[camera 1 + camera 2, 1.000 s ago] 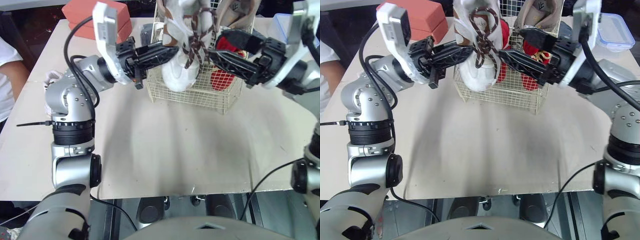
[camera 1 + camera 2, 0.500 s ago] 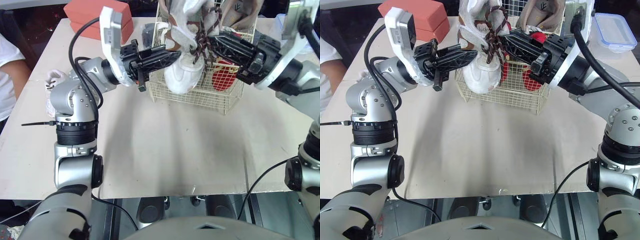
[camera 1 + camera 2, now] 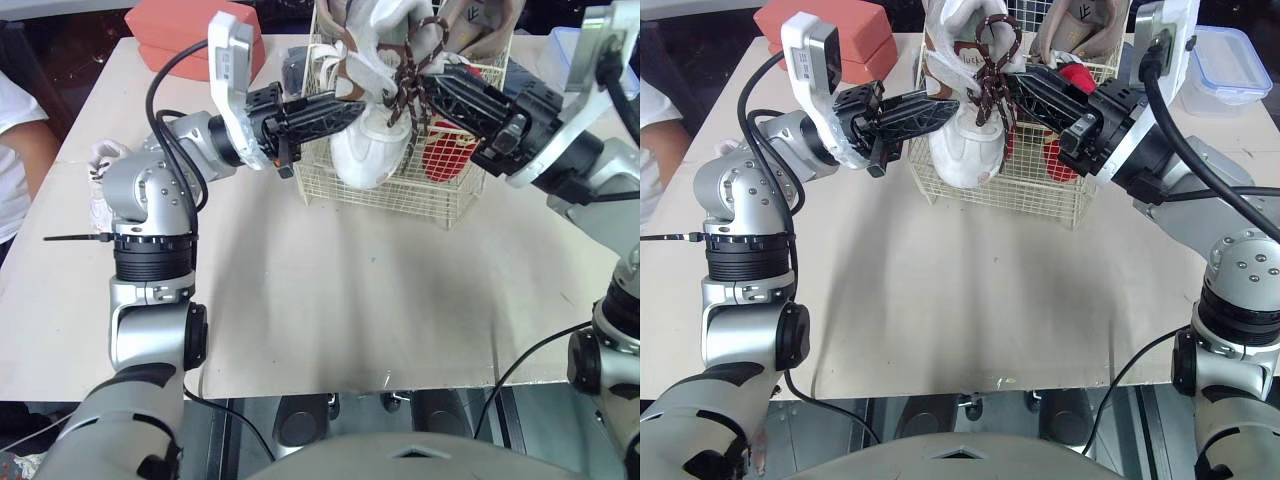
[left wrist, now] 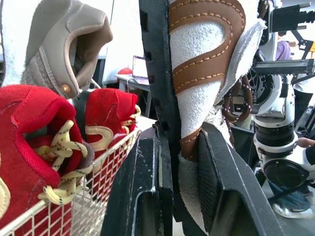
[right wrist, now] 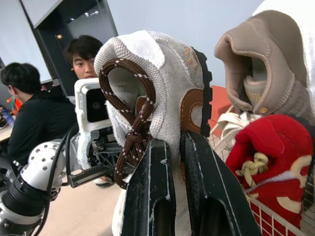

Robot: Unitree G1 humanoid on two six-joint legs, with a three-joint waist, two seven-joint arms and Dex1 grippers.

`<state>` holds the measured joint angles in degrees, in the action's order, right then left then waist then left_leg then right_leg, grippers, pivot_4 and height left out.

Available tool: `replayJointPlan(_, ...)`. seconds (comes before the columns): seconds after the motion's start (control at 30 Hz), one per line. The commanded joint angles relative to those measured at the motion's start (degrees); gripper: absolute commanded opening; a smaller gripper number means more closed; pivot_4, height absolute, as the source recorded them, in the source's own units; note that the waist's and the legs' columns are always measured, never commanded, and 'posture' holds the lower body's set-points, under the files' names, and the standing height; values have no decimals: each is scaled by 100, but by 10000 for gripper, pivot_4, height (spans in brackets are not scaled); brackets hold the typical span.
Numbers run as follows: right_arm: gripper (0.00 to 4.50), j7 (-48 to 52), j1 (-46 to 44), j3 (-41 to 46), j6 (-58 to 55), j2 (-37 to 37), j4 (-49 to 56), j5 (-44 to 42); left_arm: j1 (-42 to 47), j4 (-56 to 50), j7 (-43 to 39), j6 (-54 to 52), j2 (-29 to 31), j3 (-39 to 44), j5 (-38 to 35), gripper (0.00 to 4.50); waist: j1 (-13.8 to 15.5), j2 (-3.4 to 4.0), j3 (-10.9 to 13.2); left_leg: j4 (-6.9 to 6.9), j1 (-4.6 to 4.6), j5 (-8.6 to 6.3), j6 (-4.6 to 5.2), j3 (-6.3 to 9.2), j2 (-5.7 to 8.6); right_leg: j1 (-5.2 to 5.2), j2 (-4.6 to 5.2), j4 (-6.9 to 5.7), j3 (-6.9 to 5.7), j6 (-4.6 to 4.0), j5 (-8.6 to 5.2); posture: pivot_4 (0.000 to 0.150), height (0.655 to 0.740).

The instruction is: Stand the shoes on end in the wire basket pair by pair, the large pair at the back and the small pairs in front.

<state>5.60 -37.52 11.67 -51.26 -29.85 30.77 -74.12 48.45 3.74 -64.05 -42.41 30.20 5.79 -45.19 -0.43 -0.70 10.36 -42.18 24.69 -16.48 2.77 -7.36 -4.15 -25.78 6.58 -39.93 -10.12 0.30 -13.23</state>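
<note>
Nearest to us the table [image 3: 350, 300] lies bare. Beyond it our two arms meet at the front of the basket [image 3: 440, 205], which stands towards the far edge.

Between them we hold the white shoe [image 3: 365, 150] upright, toe down and heel up. It is at the basket's front wall, but we cannot tell whether the toe is inside the wire or just outside it. The left gripper [image 3: 358, 108] reaches in from the left. In the left wrist view its fingers [image 4: 147, 196] are clenched on the shoe's brown-trimmed middle. The right gripper [image 3: 428, 88] comes in from the right, and its fingers [image 5: 157, 196] pinch the shoe's upper beside a brown patch. The brown laces [image 3: 988, 75] hang in a loop between the two grippers.

Behind the white shoe the red shoes [image 3: 445, 155] stand in the basket, and the tan shoes [image 3: 480, 25] rise at its back.

Farther off a red box [image 3: 175, 35] lies on the table's far left, and a tub [image 3: 1220, 65] on the far right. A person's arm [image 3: 20, 150] shows at the left edge.
</note>
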Motion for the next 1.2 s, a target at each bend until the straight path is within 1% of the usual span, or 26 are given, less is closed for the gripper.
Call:
replayJointPlan(0.03, 0, -46, -21, 236, 305, -90, 198, 70, 11, -183, -35, 137, 106, 91, 28, 27590, -3, 0, 0, 0, 0, 0, 0, 0, 0, 0, 0, 0, 0, 0, 0, 1500, 6860)
replayJointPlan(0.07, 0, -33, 3, 257, 329, -126, 204, 96, 8, -189, 13, 287, 107, 83, 147, 31031, -2, 0, 0, 0, 0, 0, 0, 0, 0, 0, 0, 0, 0, 0, 0, 1500, 6860)
replayJointPlan(0.1, 0, -30, 27, 277, 355, -164, 207, 129, 6, -186, 48, 443, 102, 83, 255, 36774, -1, 0, 0, 0, 0, 0, 0, 1, 0, 0, 0, 0, 0, 0, 0, 1500, 6860)
replayJointPlan(0.13, 0, -33, 51, 298, 388, -193, 211, 154, -3, -186, 24, 534, 126, 75, 323, 40107, -2, 0, 0, 0, 0, 0, 0, 0, 0, 0, 0, 0, 0, 0, 0, 1500, 6860)
replayJointPlan(0.27, 0, 42, 219, 365, 707, -295, 370, 611, -160, -661, -384, 311, 512, 76, 110, 40107, -15, 0, 0, 3, 1, 0, 0, -1, 0, -2, 0, 3, 0, 0, 0, 1500, 6860)
replayJointPlan(0.37, 0, 461, 583, 251, 1137, -528, 649, 1431, -212, -1071, -452, 144, 749, 49, 6, 40107, -1, 0, 0, 8, 2, 0, 0, 0, -1, -3, 0, 6, 1, 1, -1, 1500, 6860)
replayJointPlan(0.43, 0, 798, 999, 154, 1544, -742, 793, 2192, -176, -1344, -355, -59, 862, 88, -126, 40107, 29, 0, 0, 10, 1, 0, 0, 0, -2, -3, 1, 8, 1, 2, -2, 1500, 6860)
replayJointPlan(0.5, 0, 1002, 1310, 107, 1849, -834, 809, 2695, -120, -1512, -229, -194, 909, 101, -209, 40107, 43, 0, 0, 10, 1, 0, 0, -1, -1, -2, 2, 9, 2, 6, -4, 1500, 6860)
replayJointPlan(0.53, 0, 1131, 1461, 59, 2001, -883, 803, 2933, -97, -1580, -184, -278, 941, 83, -239, 40107, 44, 0, 0, 9, 0, 0, 0, 0, -1, -2, 2, 9, 2, 21, -13, 1500, 6860)
replayJointPlan(0.83, 0, 1727, 2632, -471, 3366, -370, 535, 4514, -354, -2010, 191, -897, 1374, -132, -181, 40107, 20, -1, -1, 6, -6, 0, -1, -3, -5, -2, -5, 4, 8, 26, -16, 1500, 6860)
replayJointPlan(0.97, 0, 1942, 3060, -482, 3831, -222, 195, 4933, -476, -2066, 299, -966, 1466, -179, -139, 40107, 46, -2, -1, 1, -3, 0, -1, 0, -4, -2, -3, 4, 7, 26, -16, 1500, 6860)
replayJointPlan(1.2, 0, 2011, 3232, -360, 4194, 68, -268, 5187, -528, -2050, 607, -785, 1535, -312, 278, 40107, 101, -1, -1, 1, -4, 0, -1, 0, -4, -1, -4, 3, 7, 26, -16, 1500, 6860)
